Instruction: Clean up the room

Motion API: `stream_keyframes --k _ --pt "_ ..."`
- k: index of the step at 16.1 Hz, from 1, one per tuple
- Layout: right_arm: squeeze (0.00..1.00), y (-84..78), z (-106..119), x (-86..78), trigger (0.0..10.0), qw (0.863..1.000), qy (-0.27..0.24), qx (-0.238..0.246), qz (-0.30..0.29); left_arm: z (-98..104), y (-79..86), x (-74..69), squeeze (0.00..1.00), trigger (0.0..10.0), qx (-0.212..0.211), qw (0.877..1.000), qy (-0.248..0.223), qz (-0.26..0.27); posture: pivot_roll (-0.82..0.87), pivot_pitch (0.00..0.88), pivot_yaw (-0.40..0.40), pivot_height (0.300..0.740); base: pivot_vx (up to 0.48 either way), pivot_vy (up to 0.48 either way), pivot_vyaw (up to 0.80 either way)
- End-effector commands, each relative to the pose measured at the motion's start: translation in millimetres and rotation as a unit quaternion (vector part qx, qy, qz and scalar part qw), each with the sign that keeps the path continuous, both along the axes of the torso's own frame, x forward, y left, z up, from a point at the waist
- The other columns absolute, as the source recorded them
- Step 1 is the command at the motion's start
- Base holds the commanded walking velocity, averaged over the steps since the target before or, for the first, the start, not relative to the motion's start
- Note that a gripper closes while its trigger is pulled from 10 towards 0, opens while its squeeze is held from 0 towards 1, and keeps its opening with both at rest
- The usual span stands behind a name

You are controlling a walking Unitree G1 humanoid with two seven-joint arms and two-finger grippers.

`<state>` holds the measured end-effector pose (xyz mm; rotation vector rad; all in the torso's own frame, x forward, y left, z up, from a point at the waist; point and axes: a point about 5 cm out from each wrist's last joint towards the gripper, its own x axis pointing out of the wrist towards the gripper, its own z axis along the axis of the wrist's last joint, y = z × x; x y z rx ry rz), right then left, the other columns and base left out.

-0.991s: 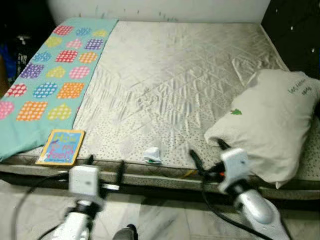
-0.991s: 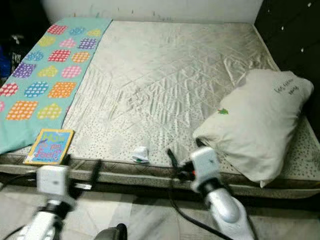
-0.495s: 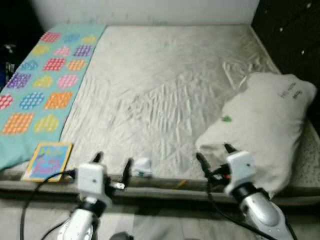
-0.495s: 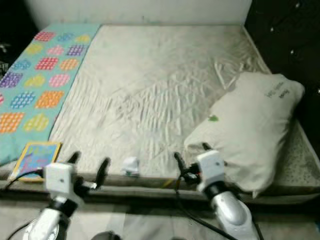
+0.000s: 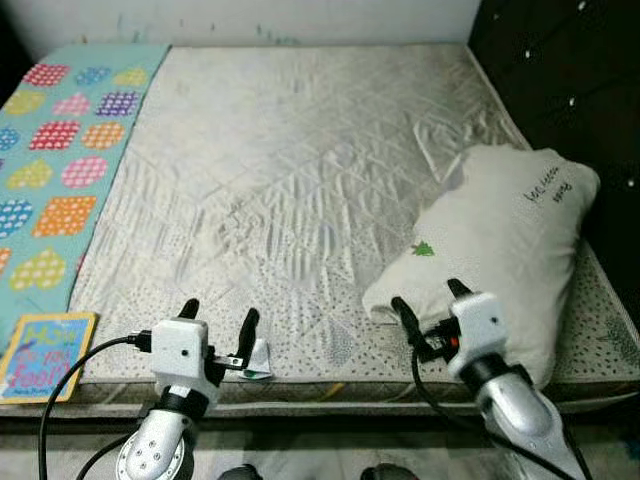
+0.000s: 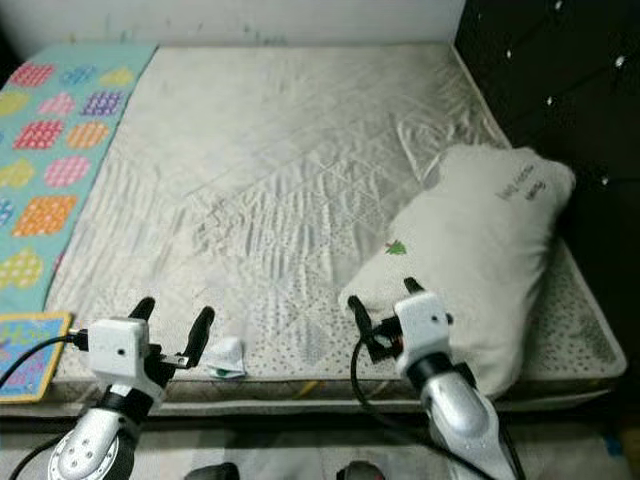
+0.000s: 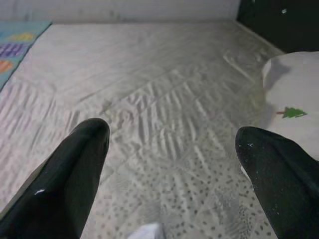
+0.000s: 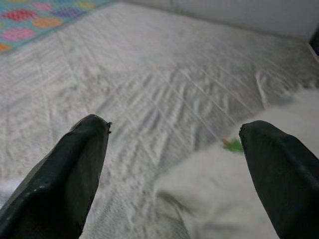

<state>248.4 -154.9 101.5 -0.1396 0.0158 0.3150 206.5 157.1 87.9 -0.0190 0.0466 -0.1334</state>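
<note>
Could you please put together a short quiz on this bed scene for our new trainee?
1. True or false: the pillow lies on the robot's left side of the mattress.
2. Which thing lies closest to the left gripper? A) the book B) the small white scrap C) the patterned blanket
3. Fill in: the jaws of the right gripper are ____, at the near corner of the pillow.

Key: 1 false, it lies on the right; 2 B; 3 open.
</note>
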Motion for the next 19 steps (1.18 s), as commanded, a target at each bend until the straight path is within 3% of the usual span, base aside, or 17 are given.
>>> stream_keyframes --k 1,4,5,7,9,12,16,17,19 --pt "0.0 7.1 0.6 9.6 10.0 1.0 -0.002 0.016 0.004 -5.3 12.9 5.7 0.0 10.0 -0.003 1.0 0.023 0.005 0.09 0.095 0.012 0.74 0.0 0.0 0.0" --pt "0.0 12.6 -4.3 30.2 10.0 0.999 0.019 0.028 0.004 -7.0 17.1 25.9 0.0 10.0 -0.004 1.0 0.027 -0.012 0.1 0.043 0.025 0.74 0.0 0.0 0.0" --pt "0.0 26.6 3.0 44.1 10.0 0.999 0.009 0.04 0.036 -8.2 14.2 39.7 0.0 10.0 -0.001 0.999 0.025 -0.026 0.09 0.0 0.032 0.74 0.0 0.0 0.0" --pt "0.0 38.2 9.1 50.9 10.0 0.997 -0.005 0.041 0.06 -8.6 11.1 46.8 0.0 10.0 -0.004 0.999 0.022 -0.031 0.09 0.0 0.041 0.74 0.0 0.0 0.0" --pt "0.0 41.6 10.4 53.3 10.0 0.998 -0.018 0.044 0.052 -9.6 9.5 45.2 0.0 10.0 -0.01 1.0 0.014 -0.022 0.1 0.0 0.044 0.74 0.0 0.0 0.0" --pt "0.0 33.4 2.2 46.5 10.0 0.998 -0.041 0.054 -0.011 -16.8 14.8 30.7 0.0 10.0 -0.006 1.0 0.001 0.008 0.11 0.0 0.031 0.74 0.0 0.0 0.0" --pt "0.0 5.3 -14.6 27.9 10.0 0.997 -0.027 0.039 -0.063 -25.0 19.3 10.1 0.0 10.0 -0.016 0.999 0.01 0.027 0.09 0.0 0.018 0.74 0.0 0.0 0.0" --pt "0.0 1.0 -21.0 23.2 10.0 0.996 -0.002 0.071 -0.044 -25.7 18.5 7.8 0.0 10.0 0.014 1.0 0.011 0.01 0.09 0.0 0.008 0.74 0.0 0.0 0.0" --pt "0.0 -3.3 -19.1 23.6 10.0 0.997 -0.013 0.06 -0.053 -27.1 19.2 5.5 0.0 10.0 0.057 0.998 0.023 -0.017 0.09 0.0 -0.003 0.74 0.0 0.0 0.0"
